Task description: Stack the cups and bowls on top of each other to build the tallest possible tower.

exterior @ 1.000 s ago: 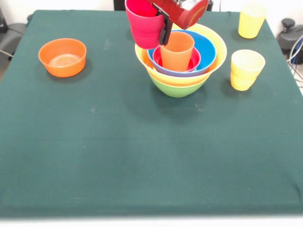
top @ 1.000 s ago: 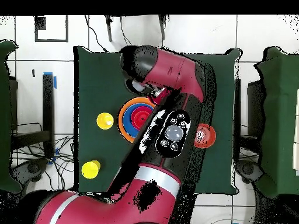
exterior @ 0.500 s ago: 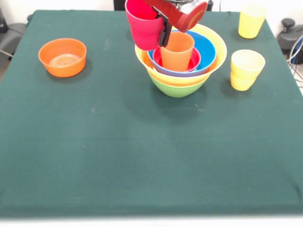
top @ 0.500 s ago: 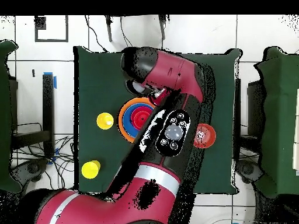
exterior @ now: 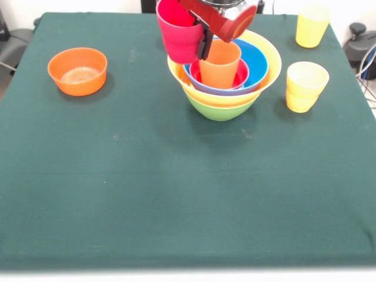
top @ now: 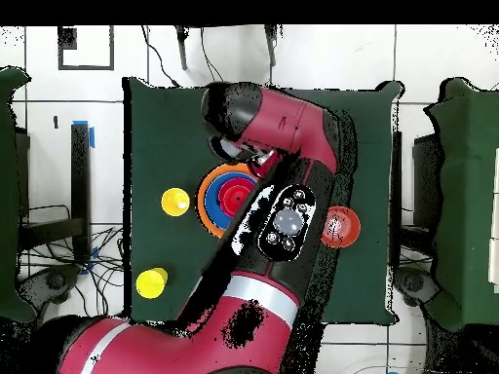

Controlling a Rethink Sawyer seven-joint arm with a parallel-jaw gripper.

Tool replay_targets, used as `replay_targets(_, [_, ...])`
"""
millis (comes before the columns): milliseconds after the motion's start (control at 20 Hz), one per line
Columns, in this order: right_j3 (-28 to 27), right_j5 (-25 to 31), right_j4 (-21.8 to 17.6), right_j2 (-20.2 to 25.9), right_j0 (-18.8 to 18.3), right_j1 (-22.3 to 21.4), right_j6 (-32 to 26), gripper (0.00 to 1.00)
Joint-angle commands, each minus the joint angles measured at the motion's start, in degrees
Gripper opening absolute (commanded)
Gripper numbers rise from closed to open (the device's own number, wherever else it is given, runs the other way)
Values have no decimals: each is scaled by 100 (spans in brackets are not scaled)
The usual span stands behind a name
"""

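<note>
Covering table: dark green cloth (exterior: 176, 194) | floor: white tiles (top: 78, 107) | end effector (exterior: 204, 36) grasping magenta-pink cup (exterior: 176, 35)

Still raised and almost unmoved: gripper (exterior: 202, 36) with magenta-pink cup (exterior: 178, 34) clamped.
</note>
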Motion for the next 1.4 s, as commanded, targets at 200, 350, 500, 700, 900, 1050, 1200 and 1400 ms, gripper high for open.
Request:
replay_targets(200, [510,-262,-79,525,165,138,879,0])
replay_targets(350, [453,-182,-112,492,201,158,889,0])
replay_targets(500, [470,-218,-195,429,262,159,868,0])
replay_targets(700, [422,-195,-174,434,304,201,913,0])
replay_targets(900, [360,-138,-160,427,296,228,911,0])
replay_targets(1050, [329,-127,-157,426,269,254,884,0])
replay_targets(1200, [333,-108,-138,431,282,250,899,0])
replay_targets(1400, [442,-146,-52,497,241,183,900,0])
